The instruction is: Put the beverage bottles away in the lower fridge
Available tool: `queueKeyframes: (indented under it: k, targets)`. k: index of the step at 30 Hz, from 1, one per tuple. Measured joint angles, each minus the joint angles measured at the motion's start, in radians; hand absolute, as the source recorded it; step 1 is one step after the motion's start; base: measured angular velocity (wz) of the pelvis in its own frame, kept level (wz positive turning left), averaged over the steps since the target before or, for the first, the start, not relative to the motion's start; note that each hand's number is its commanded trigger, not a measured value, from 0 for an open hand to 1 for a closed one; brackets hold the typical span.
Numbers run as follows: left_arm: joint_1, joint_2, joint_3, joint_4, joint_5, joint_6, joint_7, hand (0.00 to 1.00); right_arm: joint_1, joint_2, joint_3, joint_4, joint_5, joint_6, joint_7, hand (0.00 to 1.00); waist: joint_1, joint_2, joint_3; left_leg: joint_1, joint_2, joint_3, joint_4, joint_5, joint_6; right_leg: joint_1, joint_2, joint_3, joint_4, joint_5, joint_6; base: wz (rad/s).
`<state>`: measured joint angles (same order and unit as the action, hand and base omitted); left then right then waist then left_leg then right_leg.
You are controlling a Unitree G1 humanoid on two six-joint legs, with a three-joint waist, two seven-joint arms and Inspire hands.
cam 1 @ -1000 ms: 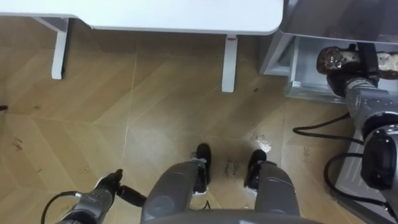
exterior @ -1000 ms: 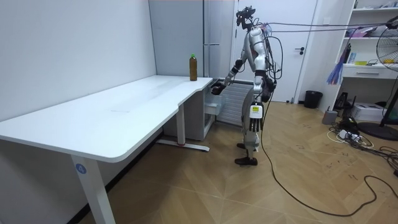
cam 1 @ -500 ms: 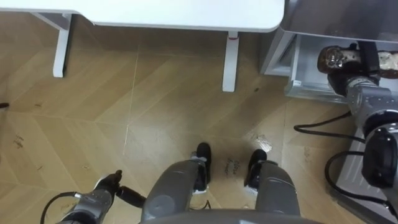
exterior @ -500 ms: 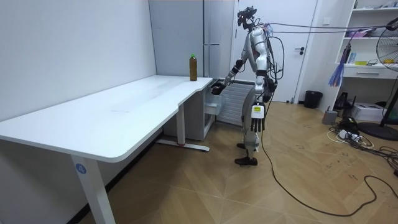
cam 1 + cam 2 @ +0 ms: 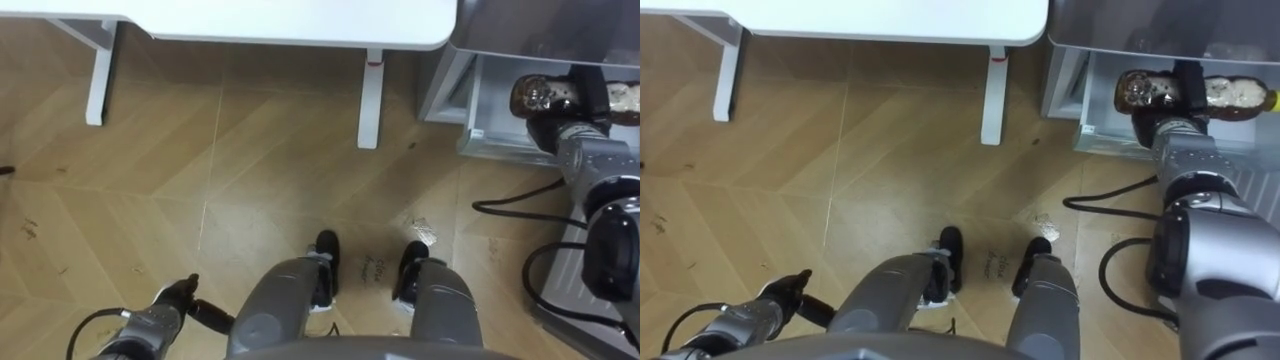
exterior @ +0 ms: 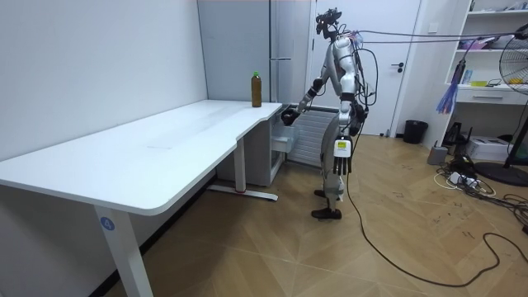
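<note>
1. The right hand [image 5: 1185, 88] reaches over the open drawer [image 5: 1092, 120] at the foot of the fridge [image 6: 285, 41]. Its fingers are curled round a brown bottle [image 5: 1137, 90], which lies sideways in the grasp. The bottle looks to be above the drawer and not yet set down.
2. The left hand [image 6: 337, 165] hangs at the robot's side with fingers straight and loose, holding nothing.
3. A second bottle [image 6: 256, 89] stands upright at the far end of the tabletop [image 6: 165, 140], beside the fridge. I judge the task half done at best.
4. Letting go too high is the main risk. If the fingers open before the bottle is low in the drawer, it could drop, strike the rim, or roll out onto the floor.
5. The bottle could also catch on the way down. It is held lengthwise across the opening, and I cannot tell whether it clears both walls. An end that snags would twist it in the grasp.
6. Balance may suffer. The robot stands upright with its arm stretched forward, and going lower probably means bending toward the fridge, which could bring its legs against the drawer.
7. Pulling the hand back is a further hazard, since half-opened fingers might drag the bottle out again.
8. What already lies in the drawer is hidden, so the bottle may land on something unseen.
</note>
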<state>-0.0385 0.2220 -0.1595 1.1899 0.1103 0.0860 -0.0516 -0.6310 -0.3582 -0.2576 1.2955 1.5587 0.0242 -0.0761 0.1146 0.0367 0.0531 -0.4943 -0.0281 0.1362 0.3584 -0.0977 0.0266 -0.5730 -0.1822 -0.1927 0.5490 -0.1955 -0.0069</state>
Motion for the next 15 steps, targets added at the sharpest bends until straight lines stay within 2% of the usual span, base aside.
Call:
queueKeyframes:
  k: [10,15]
  targets:
    - [-0.001,-0.008,-0.002,0.0,-0.001,-0.002,0.026,0.0,0.0,-0.004,-0.001,0.0,0.008,-0.005,0.001,1.0,-0.001,0.006,-0.004,0.0,0.001,-0.001,-0.003,0.0,0.0,-0.003,0.001,0.001,0.004,0.001,-0.003,0.0]
    - [-0.001,-0.008,-0.002,0.0,-0.001,-0.002,0.043,0.0,-0.006,-0.006,-0.003,0.0,0.008,-0.022,0.001,1.0,-0.012,0.008,-0.0048,0.0,0.0,0.0,-0.006,0.0,0.0,-0.003,0.001,0.0,0.003,0.001,-0.002,0.0]
